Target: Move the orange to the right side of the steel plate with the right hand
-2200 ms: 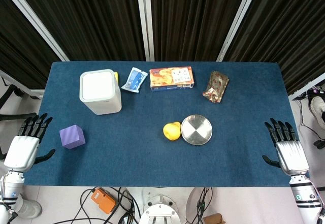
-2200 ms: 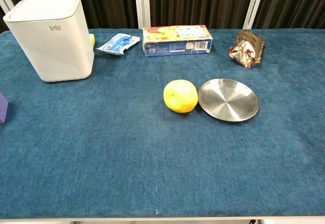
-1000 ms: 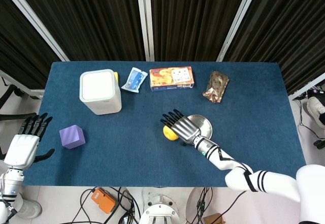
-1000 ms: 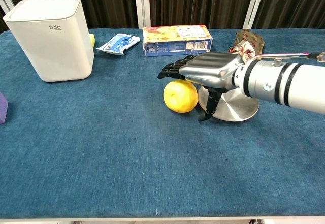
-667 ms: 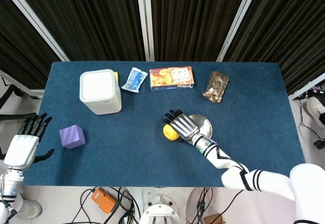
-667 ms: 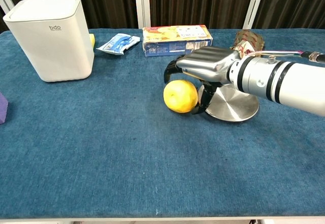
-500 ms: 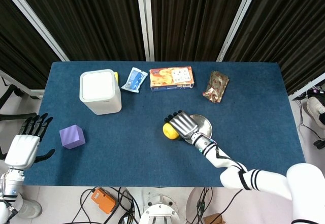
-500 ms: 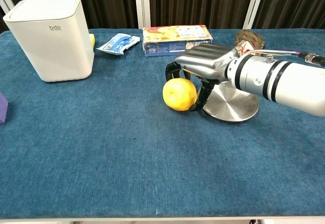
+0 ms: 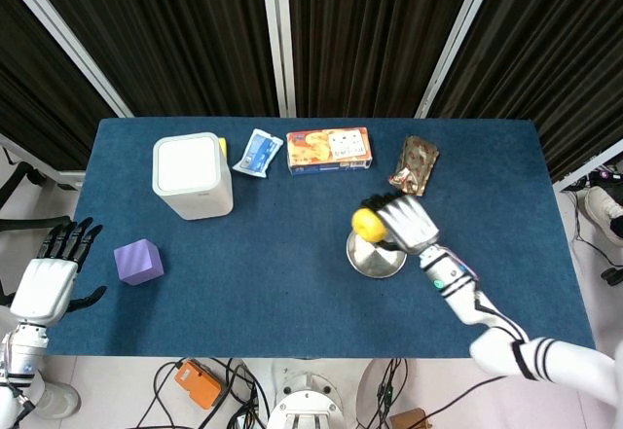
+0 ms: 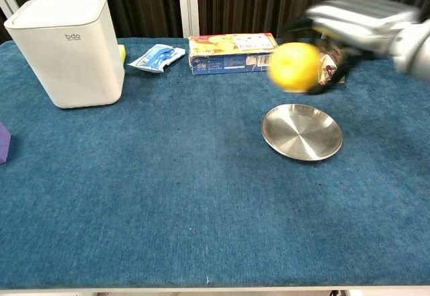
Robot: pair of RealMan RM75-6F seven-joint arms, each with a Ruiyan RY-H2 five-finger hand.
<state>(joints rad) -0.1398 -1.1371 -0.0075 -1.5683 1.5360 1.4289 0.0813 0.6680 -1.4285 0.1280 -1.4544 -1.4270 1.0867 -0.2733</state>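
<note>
The orange (image 9: pixel 366 222) (image 10: pixel 293 66) is off the table, held in the air by my right hand (image 9: pixel 406 222) (image 10: pixel 359 24), whose fingers curl around it from the right. It hangs above the left part of the steel plate (image 9: pixel 376 257) (image 10: pixel 302 132), which lies on the blue cloth. The hand and fruit are motion-blurred in the chest view. My left hand (image 9: pixel 49 275) hovers at the table's left edge, fingers spread, holding nothing.
A white bin (image 9: pixel 193 175) (image 10: pixel 68 50) stands back left, a purple cube (image 9: pixel 138 261) lies near the left edge. Along the back lie a blue packet (image 9: pixel 258 151), a snack box (image 9: pixel 329 149) (image 10: pixel 233 52) and a foil bag (image 9: pixel 414 165).
My right hand reached in, closed around the orange beside the plate's left rim, then lifted it up and to the right over the plate. The left hand stayed still.
</note>
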